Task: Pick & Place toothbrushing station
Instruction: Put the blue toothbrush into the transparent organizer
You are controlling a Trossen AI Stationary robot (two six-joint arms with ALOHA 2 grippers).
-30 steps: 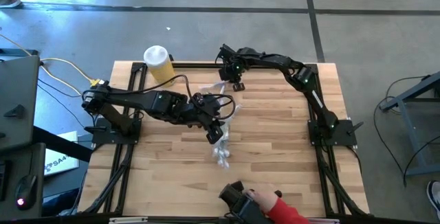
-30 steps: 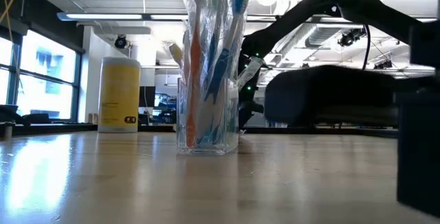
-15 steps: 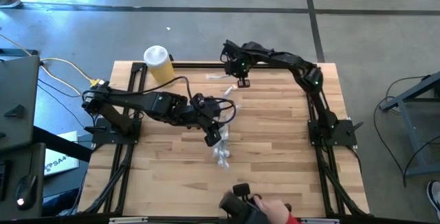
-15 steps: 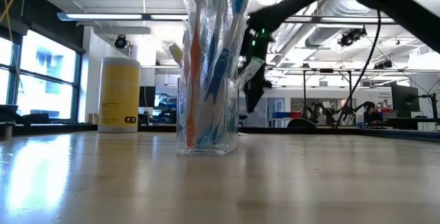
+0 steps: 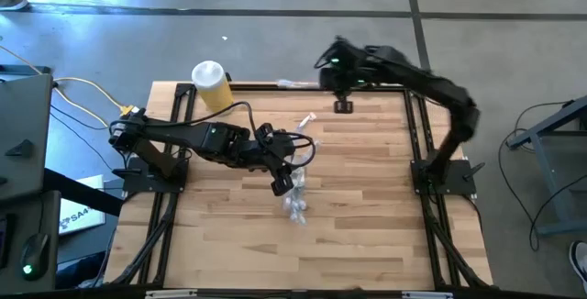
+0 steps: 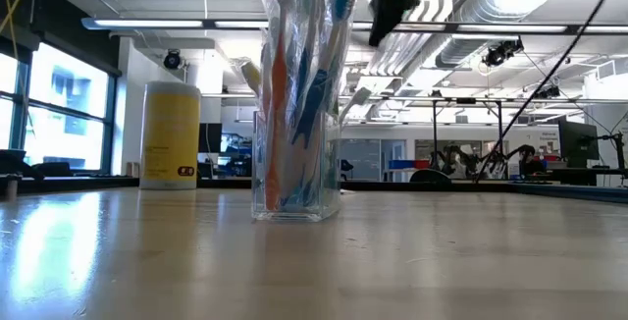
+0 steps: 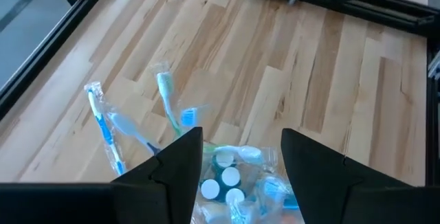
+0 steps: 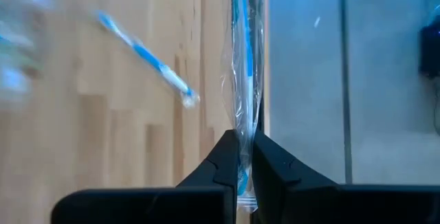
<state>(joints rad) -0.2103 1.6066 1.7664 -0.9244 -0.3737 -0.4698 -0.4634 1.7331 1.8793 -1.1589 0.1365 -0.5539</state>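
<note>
The clear plastic cup (image 6: 294, 178) stands on its base mid-table, holding wrapped toothbrushes (image 6: 309, 75) and teal white-capped tubes (image 7: 227, 178). It also shows in the high view (image 5: 295, 207). My left gripper (image 5: 284, 182) is open just above and beside the cup, its fingers on either side of the tubes in the left wrist view (image 7: 237, 162). My right gripper (image 5: 341, 105) is raised over the table's far edge, shut on a wrapped toothbrush (image 5: 292, 83). Another wrapped toothbrush (image 5: 305, 122) lies flat on the table. My right gripper pinches one end of the wrapped toothbrush (image 8: 242, 138) between its two fingers, through the clear wrapper. The rest of the brush (image 8: 244, 52) sticks out past the fingertips, along the fingers. It is lifted clear of the table.
A yellow bottle with a white cap (image 5: 211, 86) stands at the table's far left corner and shows in the low view (image 6: 170, 135). Black frame rails (image 5: 413, 125) run along the table's sides. Bare wood lies right of the cup (image 5: 367, 189).
My right gripper has risen and gone toward the far right with the wrapped toothbrush, which is now lifted clear past the table's far edge. A person's hand at the near edge has drawn back out of view.
</note>
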